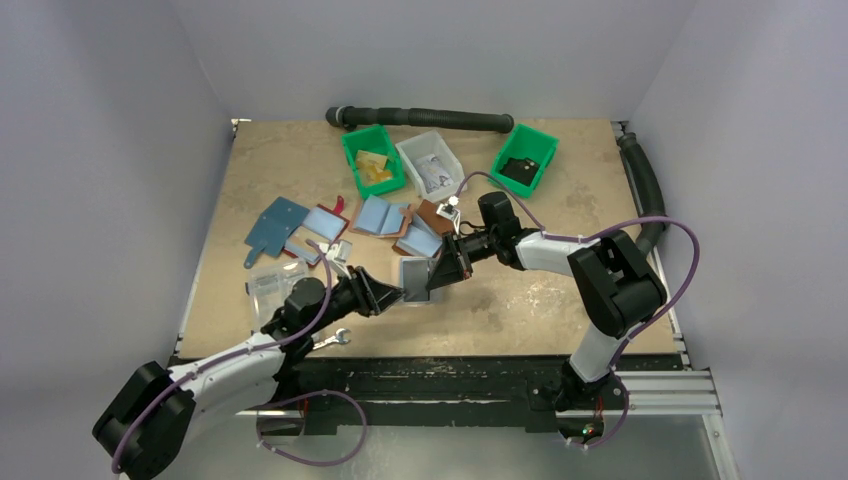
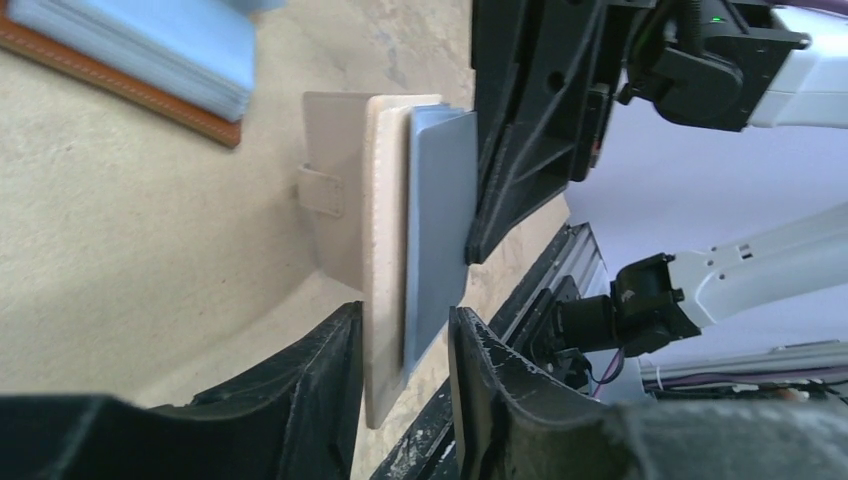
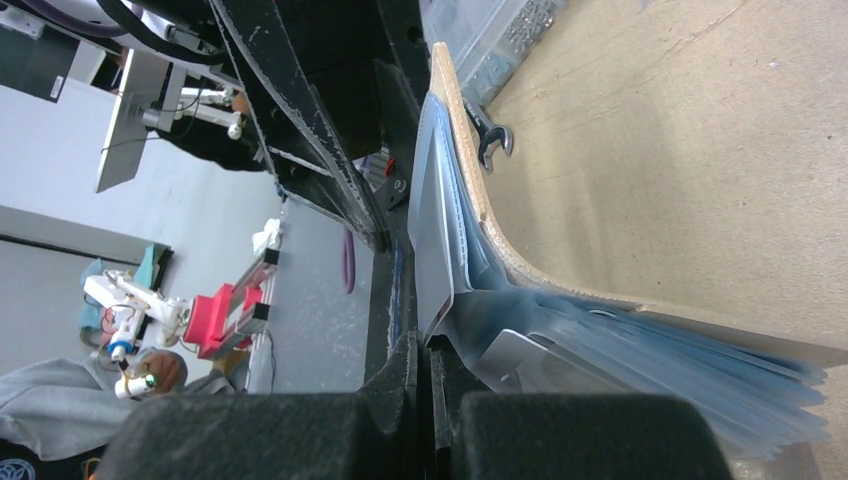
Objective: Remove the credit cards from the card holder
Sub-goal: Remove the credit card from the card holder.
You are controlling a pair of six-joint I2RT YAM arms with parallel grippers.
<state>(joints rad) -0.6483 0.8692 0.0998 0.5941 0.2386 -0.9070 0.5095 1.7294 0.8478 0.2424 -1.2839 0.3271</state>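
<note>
The card holder (image 1: 414, 281), a flat case with a whitish rim, stands on edge above the table's middle, between my two grippers. In the left wrist view the holder (image 2: 383, 250) sits between my left gripper's (image 2: 405, 340) jaws, with its grey-blue plastic sleeves beside the cover. My left gripper (image 1: 398, 293) is closing on its left end. My right gripper (image 1: 438, 274) is shut on a sleeve's edge. In the right wrist view my right gripper (image 3: 428, 350) pinches a thin plastic sleeve of the holder. The light blue card is not clearly seen.
Brown wallets with blue lining (image 1: 385, 217) and a blue-grey pouch (image 1: 275, 225) lie behind. Two green bins (image 1: 372, 160) (image 1: 525, 160) and a clear bin (image 1: 430, 162) stand at the back. A clear plastic box (image 1: 275, 283) and a wrench (image 1: 335, 338) lie near the left arm.
</note>
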